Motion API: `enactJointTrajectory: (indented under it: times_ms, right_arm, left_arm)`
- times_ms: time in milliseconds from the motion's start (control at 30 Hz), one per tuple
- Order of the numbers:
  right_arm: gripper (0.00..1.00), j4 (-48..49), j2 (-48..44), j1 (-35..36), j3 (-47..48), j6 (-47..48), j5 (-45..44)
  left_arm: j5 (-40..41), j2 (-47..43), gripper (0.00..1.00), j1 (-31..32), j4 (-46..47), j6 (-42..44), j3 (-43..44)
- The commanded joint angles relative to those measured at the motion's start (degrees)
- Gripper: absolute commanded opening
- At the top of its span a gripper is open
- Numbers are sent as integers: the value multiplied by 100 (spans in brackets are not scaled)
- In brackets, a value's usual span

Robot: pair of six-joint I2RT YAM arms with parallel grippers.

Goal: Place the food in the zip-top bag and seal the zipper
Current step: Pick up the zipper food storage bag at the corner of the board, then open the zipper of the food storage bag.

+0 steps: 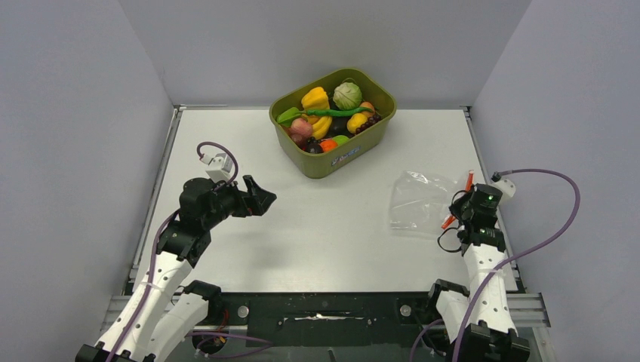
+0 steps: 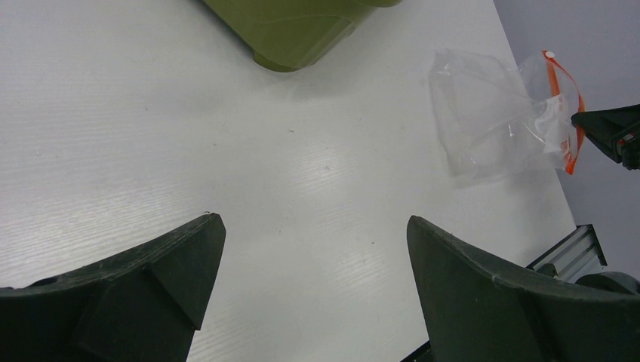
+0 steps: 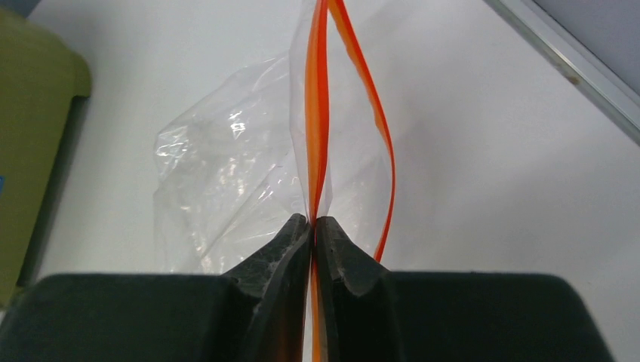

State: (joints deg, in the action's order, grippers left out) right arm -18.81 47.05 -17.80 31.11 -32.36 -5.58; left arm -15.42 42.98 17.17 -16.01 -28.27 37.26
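The clear zip-top bag (image 1: 423,202) lies on the table at the right, its red-orange zipper (image 1: 469,182) at its right edge. My right gripper (image 1: 462,210) is shut on one strip of the zipper (image 3: 317,128); the other strip bows away, so the mouth gapes. The bag (image 3: 226,181) looks empty. The food (image 1: 332,113), yellow peppers, pale-green cabbage, long green pod and pink-red fruit, sits in the olive-green tub (image 1: 332,162) at the back. My left gripper (image 1: 260,197) is open and empty over the table's left middle; its view shows the bag (image 2: 498,113) far right.
The tub's corner shows in the left wrist view (image 2: 294,34) and in the right wrist view (image 3: 30,151). A metal rail (image 1: 483,162) runs along the table's right edge beside the bag. Grey walls enclose three sides.
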Motion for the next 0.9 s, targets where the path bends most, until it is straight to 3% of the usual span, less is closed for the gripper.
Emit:
enactJointTrajectory:
  times_ms: [0,467,867]
  right_arm:
    - [9,495,-370,607,176,53,-80]
    - [5,879,-806,2310,270,163,528]
    - [4,1460,-762,4503,471,251,-26]
  left_arm:
    - [51,-91,92,16,344,49,63]
    - [53,-22,86,18,352,-202,180]
    - [-459,122,81,27,668,-1192,554]
